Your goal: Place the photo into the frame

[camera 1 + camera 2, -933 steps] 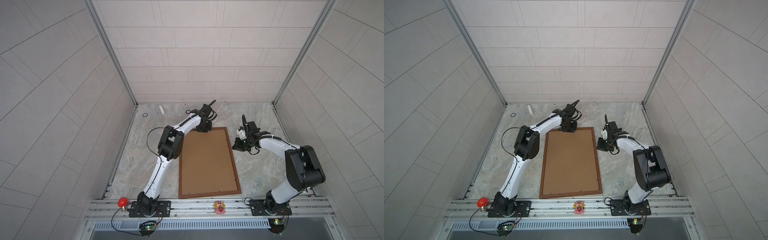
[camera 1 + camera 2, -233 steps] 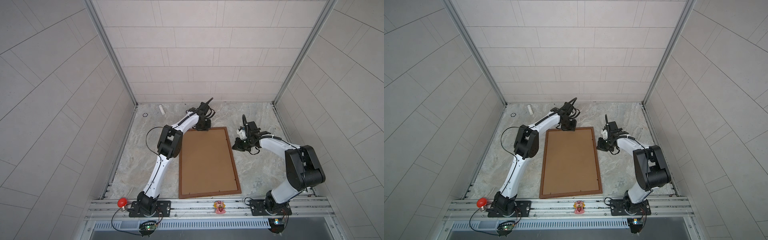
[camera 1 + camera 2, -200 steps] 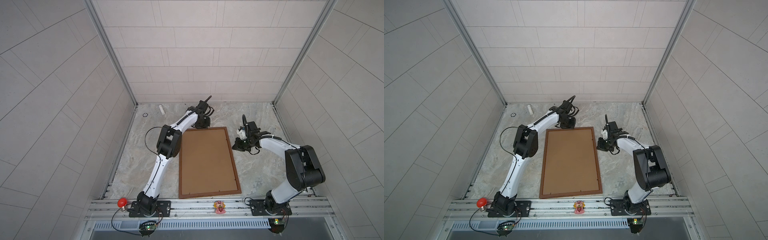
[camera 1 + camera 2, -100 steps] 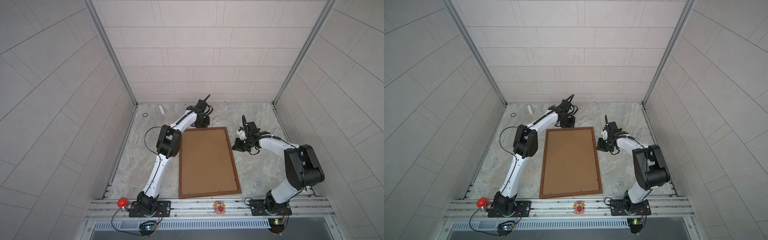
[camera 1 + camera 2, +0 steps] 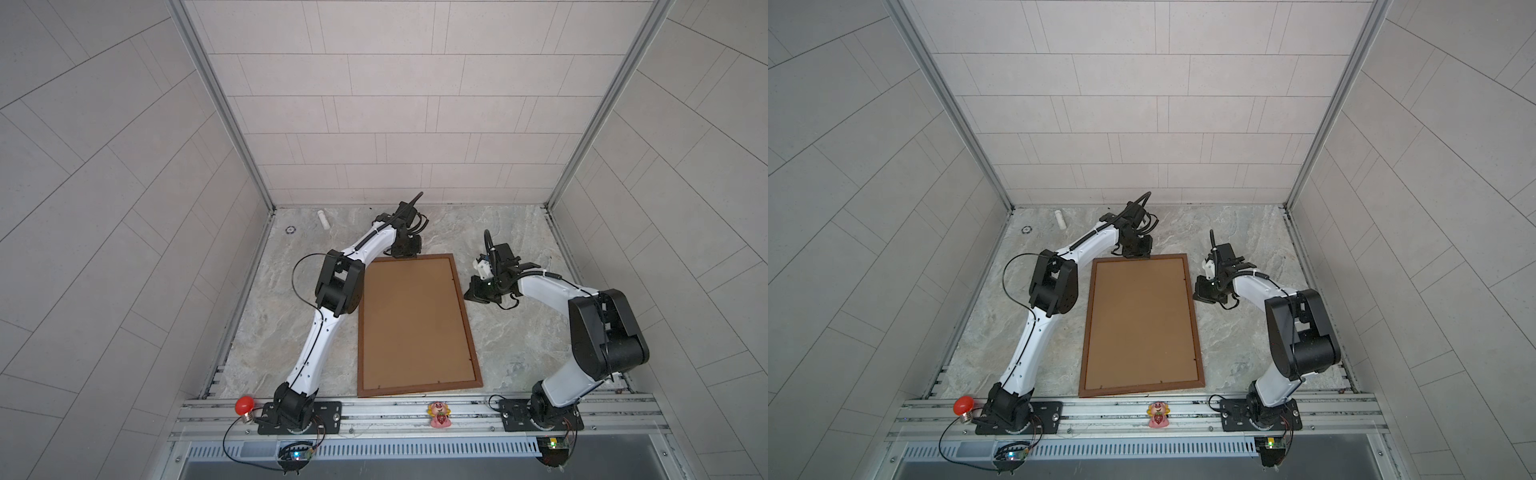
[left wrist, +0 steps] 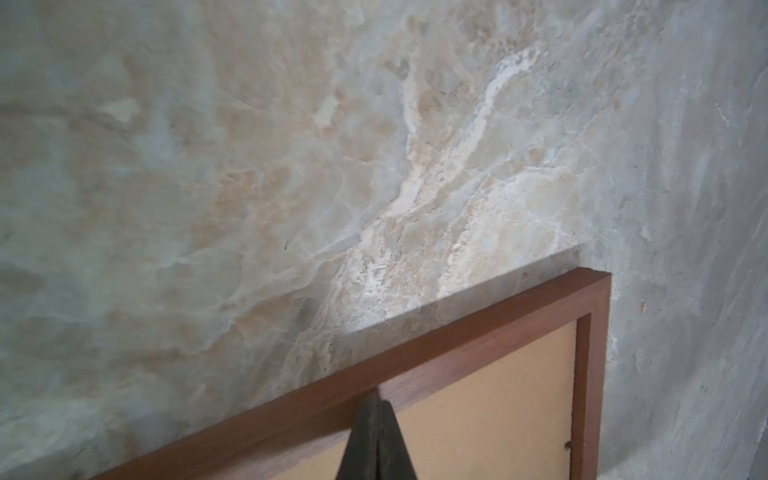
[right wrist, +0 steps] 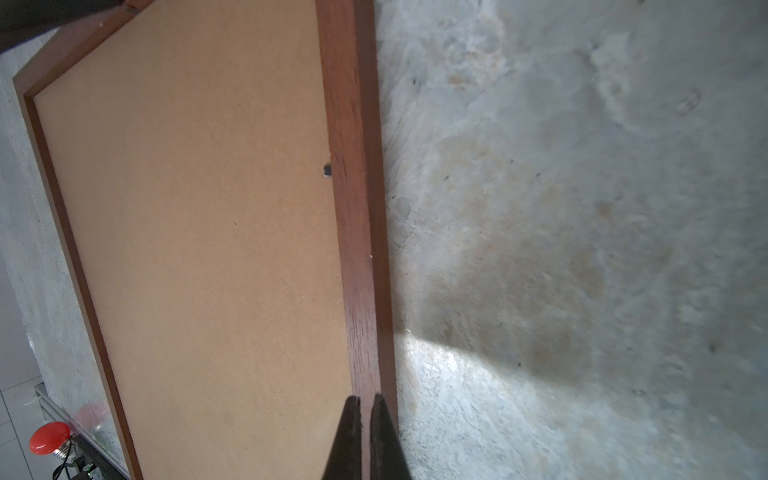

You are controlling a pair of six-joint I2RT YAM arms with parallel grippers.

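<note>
Barely anything has shifted: the left gripper [image 6: 376, 401] has only nudged along the frame [image 5: 415, 388], closed, tip on its far rail. The right gripper [image 7: 365, 403], also closed, sits on the right rail, probably steadying it. The backing board [image 5: 413, 320] faces up, so the photo cannot be seen. A white cylinder and a small dark ring lie at the back left of the bench [image 5: 519, 332], and the frame's near end reaches its front edge.

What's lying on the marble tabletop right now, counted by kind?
Dark brown wooden frame: 1
Brown backing board, inside the frame: 1
White cylinder: 1
Small dark ring: 1
Total: 4
</note>
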